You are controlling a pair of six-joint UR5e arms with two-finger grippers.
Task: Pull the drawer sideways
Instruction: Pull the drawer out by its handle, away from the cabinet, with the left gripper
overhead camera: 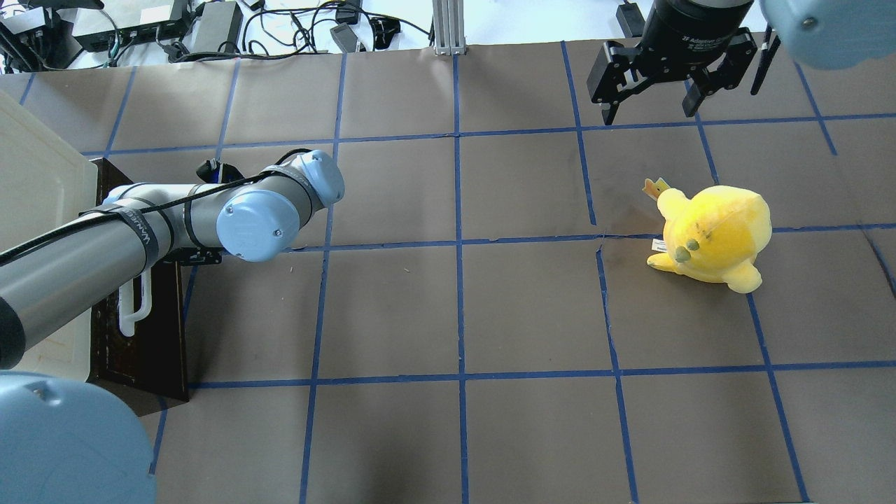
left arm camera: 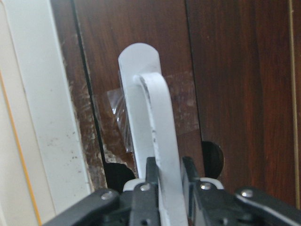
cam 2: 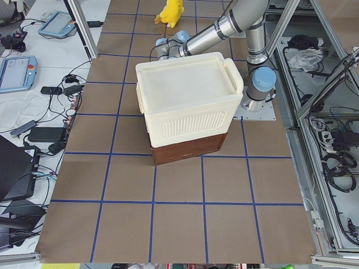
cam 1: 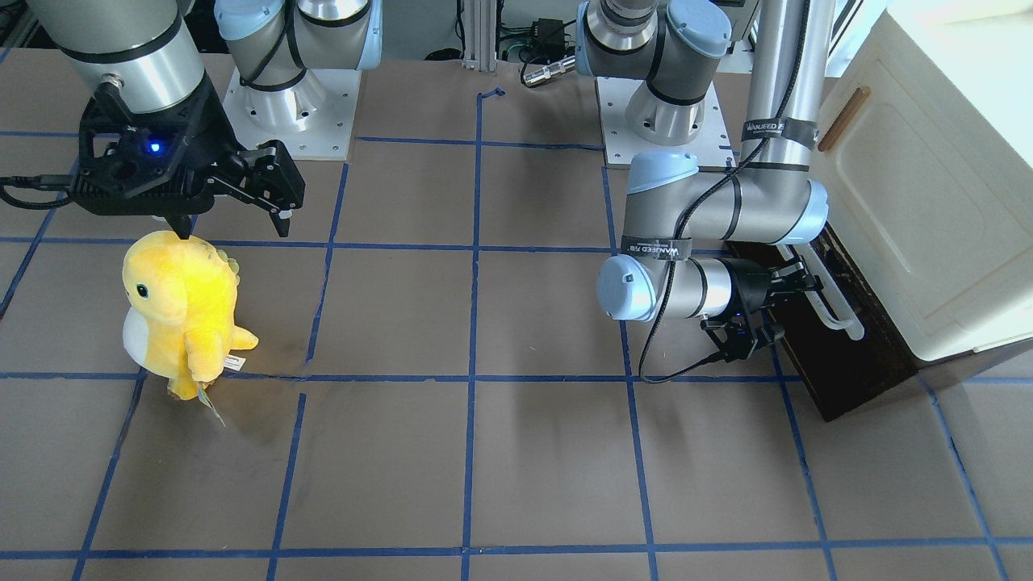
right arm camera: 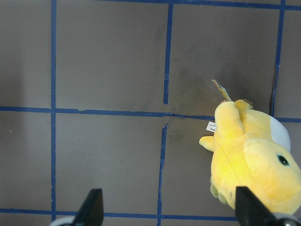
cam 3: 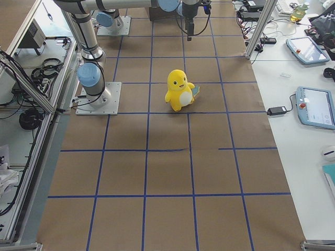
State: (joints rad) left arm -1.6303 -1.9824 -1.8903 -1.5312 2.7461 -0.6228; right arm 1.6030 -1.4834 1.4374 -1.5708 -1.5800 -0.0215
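Left fingers (left arm camera: 151, 175) clamp the white bar handle (left arm camera: 157, 117) of the dark brown drawer (cam 1: 839, 363); right fingers (right arm camera: 91, 207) gape wide.

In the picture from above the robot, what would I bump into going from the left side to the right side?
Cream cabinet → drawer → blue arm joint → yellow plush toy.
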